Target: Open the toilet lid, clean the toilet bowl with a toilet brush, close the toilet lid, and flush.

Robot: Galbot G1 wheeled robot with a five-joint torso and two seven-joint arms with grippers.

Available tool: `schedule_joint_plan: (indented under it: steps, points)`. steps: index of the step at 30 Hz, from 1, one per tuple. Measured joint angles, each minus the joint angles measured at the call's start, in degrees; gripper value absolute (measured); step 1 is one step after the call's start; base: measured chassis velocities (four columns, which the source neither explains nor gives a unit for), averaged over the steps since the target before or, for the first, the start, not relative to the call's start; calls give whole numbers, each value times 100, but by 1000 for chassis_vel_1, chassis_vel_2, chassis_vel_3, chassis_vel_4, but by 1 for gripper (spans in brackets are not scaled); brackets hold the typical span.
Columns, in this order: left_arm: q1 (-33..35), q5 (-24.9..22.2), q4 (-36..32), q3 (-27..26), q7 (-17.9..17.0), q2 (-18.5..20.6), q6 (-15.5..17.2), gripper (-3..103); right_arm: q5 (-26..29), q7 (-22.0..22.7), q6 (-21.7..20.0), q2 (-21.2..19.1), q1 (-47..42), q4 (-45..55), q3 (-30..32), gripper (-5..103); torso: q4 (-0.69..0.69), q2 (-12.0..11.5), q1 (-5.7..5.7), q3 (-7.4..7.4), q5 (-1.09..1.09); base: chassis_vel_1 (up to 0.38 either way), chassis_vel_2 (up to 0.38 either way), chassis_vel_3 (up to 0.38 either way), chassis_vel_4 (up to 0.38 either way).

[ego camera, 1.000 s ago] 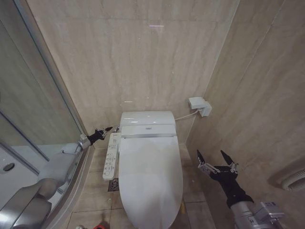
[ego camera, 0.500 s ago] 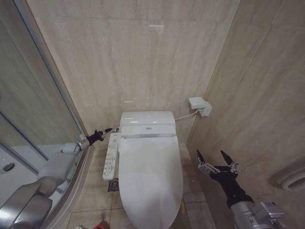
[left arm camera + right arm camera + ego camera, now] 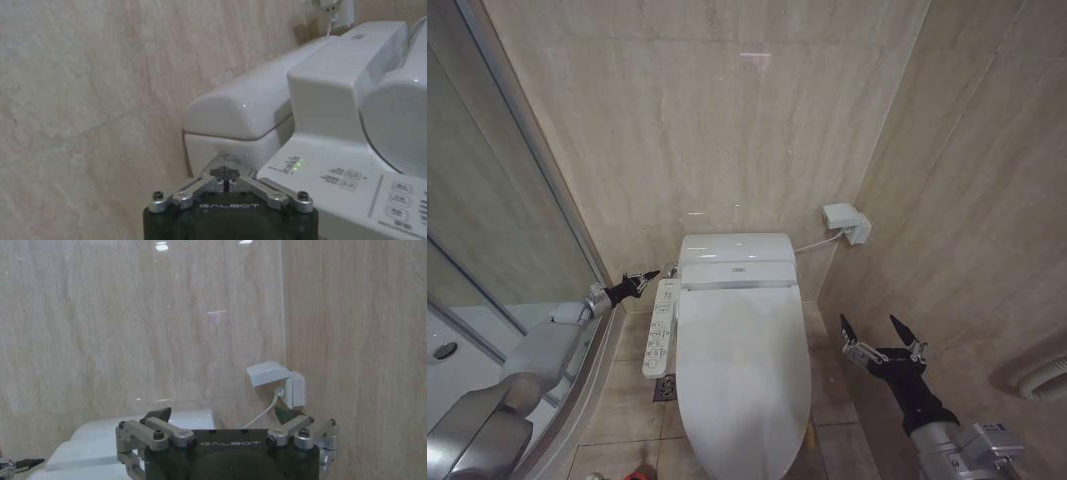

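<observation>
The lid (image 3: 742, 365) is seen closed, lying flat over the bowl in the lower centre of the head view, its glossy white top facing up. The bowl itself is covered by it. Behind the lid, toward the wall, sits the white tank unit (image 3: 736, 261), and along the lid's left edge in the frame runs a white control panel (image 3: 660, 326) with rows of buttons; in the left wrist view the panel (image 3: 360, 195) is shown with small green lights lit.

The left gripper (image 3: 647, 276) is held at the left-centre of the head view, just beside the upper end of the panel and the rear left corner of the tank unit. Its fingers are drawn together to a narrow point; in the left wrist view they are seen meeting close against the tank's side (image 3: 227, 172).

The right gripper (image 3: 878, 332) hangs in the lower right of the head view, well apart from the lid, near the right wall. Its two dark fingers (image 3: 848, 330) are spread wide with nothing between them.

On the right wall at the upper right of the tank a white outlet box (image 3: 846, 222) is mounted, with a cable (image 3: 817, 241) led down from it to the toilet. A glass shower screen (image 3: 497, 230) occupies the left of the frame.
</observation>
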Motion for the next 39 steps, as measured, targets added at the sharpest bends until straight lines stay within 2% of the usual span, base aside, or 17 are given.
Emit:
schedule_joint_plan:
  steps: [10,21,39]
  points:
    - [-6,-6,2,-5,64,-63,11,0,0,0,0,0,0,0,0,100,0,-2,3,1,0,-61,51,59,-60]
    - [-42,-94,105,3,378,-81,8,0,0,0,0,0,0,0,0,100,0,-1,0,0,0,-6,4,4,-4]
    - [-28,-157,388,-25,539,-154,-15,0,0,0,0,0,0,0,0,100,1,0,0,0,1,0,0,0,0]
